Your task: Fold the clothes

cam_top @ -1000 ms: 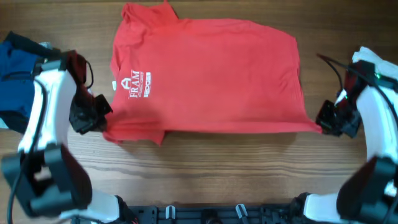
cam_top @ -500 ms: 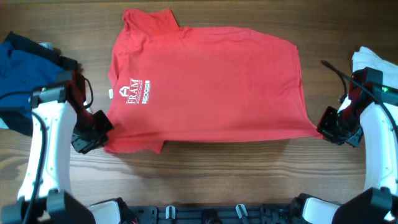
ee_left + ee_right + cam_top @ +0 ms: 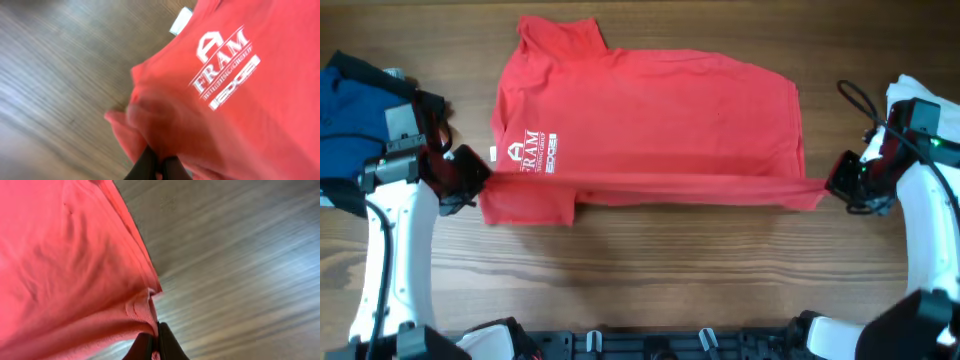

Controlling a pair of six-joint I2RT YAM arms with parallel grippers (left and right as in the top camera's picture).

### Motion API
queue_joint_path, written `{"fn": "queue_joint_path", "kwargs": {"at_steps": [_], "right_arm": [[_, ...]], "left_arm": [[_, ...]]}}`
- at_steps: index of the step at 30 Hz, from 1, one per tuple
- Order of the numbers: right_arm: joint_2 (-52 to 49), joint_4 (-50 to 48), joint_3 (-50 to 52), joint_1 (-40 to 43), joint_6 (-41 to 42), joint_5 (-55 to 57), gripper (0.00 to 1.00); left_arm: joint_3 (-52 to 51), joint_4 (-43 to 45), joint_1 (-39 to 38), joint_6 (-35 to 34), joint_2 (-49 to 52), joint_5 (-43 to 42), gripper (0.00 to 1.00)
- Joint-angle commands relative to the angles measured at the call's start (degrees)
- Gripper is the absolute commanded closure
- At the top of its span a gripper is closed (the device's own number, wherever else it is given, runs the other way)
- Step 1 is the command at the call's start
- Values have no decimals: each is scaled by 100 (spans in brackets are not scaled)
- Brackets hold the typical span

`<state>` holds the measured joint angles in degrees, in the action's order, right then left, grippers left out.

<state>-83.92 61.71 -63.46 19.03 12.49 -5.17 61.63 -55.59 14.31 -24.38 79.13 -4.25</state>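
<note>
A red T-shirt (image 3: 650,110) with a white FRAM logo (image 3: 532,152) lies spread on the wooden table. Its near edge is lifted and stretched taut as a band (image 3: 660,187) between my two grippers. My left gripper (image 3: 472,178) is shut on the shirt's near left corner, with a sleeve flap (image 3: 525,207) hanging below. My right gripper (image 3: 832,185) is shut on the near right corner. The left wrist view shows the logo (image 3: 224,65) and the fingers (image 3: 159,167) pinching red cloth. The right wrist view shows the fingers (image 3: 154,347) pinching the hem (image 3: 145,310).
A dark blue garment (image 3: 350,110) lies at the far left beside my left arm. A white cloth (image 3: 920,95) sits at the right edge behind my right arm. Bare wooden table (image 3: 660,270) runs along the front.
Both grippers have lifted the shirt's near edge and carried it away from the front edge, over the shirt. The edge is now pulled into a taut band.
</note>
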Motion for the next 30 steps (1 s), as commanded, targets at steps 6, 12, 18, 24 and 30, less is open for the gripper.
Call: {"fn": "queue_joint_path", "kwargs": {"at_steps": [6, 12, 18, 24, 30], "right_arm": [[-844, -839, 17, 33, -402, -352, 96], [-970, -1600, 17, -72, -444, -415, 96], [-1128, -1932, 17, -380, -483, -413, 95], [-1528, -2107, 17, -518, -485, -413, 95], [-1725, -2577, 17, -691, -481, -413, 95]], "left_arm": [[-66, 1287, -190, -70, 1032, -533, 96], [-66, 2037, -332, -50, 1296, -527, 96], [-66, 2159, -332, -50, 1469, -487, 96], [-66, 2194, -332, -50, 1871, -490, 92], [-66, 2590, -332, -50, 2022, -492, 91]]}}
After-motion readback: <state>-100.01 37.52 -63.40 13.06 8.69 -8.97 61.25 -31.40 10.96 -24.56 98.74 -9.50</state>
